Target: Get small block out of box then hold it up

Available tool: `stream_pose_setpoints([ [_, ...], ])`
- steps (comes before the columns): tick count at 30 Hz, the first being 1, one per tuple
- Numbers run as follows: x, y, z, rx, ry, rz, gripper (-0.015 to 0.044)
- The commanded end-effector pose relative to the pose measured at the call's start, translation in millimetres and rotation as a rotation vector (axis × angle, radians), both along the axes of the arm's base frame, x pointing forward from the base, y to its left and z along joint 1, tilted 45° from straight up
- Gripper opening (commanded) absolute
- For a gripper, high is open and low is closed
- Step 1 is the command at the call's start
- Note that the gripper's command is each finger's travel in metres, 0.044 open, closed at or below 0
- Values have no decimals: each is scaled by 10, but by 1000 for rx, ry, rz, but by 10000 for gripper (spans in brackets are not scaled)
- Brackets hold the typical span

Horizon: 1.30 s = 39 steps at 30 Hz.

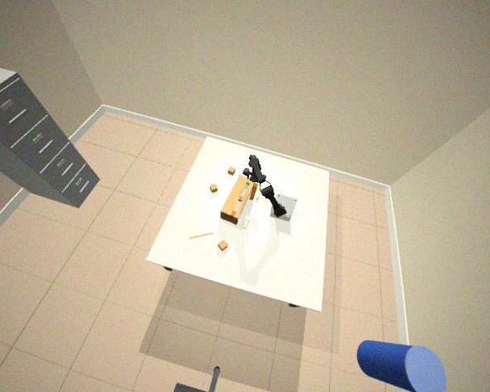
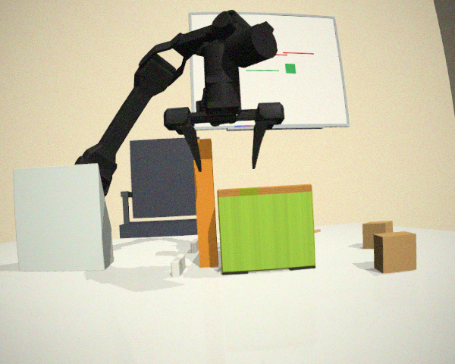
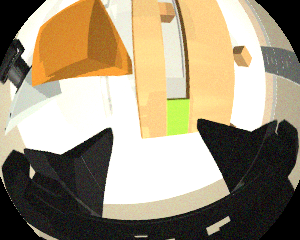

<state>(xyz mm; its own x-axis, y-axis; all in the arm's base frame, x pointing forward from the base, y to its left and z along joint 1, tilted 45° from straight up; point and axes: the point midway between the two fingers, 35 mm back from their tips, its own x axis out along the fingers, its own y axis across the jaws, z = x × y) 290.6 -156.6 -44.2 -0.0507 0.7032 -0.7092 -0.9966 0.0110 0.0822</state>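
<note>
The long wooden box [image 1: 232,197] [image 3: 212,65] [image 2: 267,230] stands on the table, its green end facing the exterior camera. A narrow slot runs along its top, with a green strip [image 3: 178,117] at the near end. A small brown piece [image 1: 239,199] [image 3: 166,12] shows in the slot near mid-length; it looks like the block, but I cannot tell for certain. The shelf and clear front are not plain to see. My gripper [image 1: 247,171] [image 2: 226,169] [image 3: 157,127] is open and empty, pointing down, above and near the green end, with its fingertips higher than the box top.
A tall orange post [image 1: 253,191] [image 2: 206,219] [image 3: 72,45] stands close beside the box. A pale grey block [image 1: 290,203] [image 2: 59,219] is by the arm's base. Loose brown cubes [image 1: 213,188] [image 2: 395,252] [image 3: 242,56], a thin stick [image 1: 201,235] and small white pieces [image 2: 177,266] lie around.
</note>
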Motion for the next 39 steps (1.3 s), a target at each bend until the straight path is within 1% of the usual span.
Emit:
stream_pose_setpoints([
  [1, 11, 44, 62, 4, -3, -2, 400],
  [39, 28, 485, 504, 6, -2, -3, 400],
])
